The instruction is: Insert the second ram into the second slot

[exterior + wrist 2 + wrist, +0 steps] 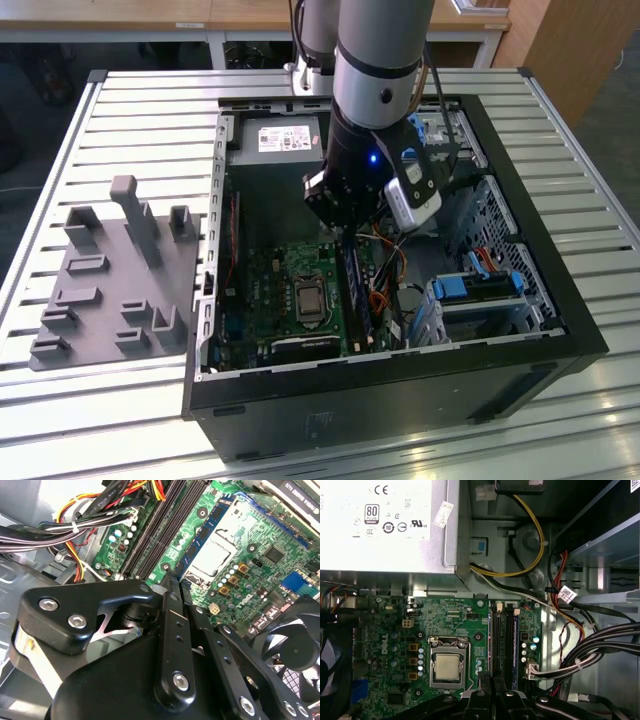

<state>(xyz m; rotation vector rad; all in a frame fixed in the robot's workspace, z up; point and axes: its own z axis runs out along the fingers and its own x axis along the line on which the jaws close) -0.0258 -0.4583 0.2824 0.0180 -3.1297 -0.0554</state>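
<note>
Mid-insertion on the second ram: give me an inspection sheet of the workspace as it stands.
Surface: slatted metal table, carrying an open PC case.
Job's things: blue ram lies along the slots beside the CPU socket; seating cannot be judged.
Clutter: grey fixture plate on the table, at the exterior view's left of the case.
Gripper: shut, tip at the ram's end.
Cables: bundles beside the slots, on the side away from the CPU socket.
Surroundings: desks behind the table.

A gray holder lies on the slatted table at the exterior view's left. A silver box sits inside the black computer case.
</note>
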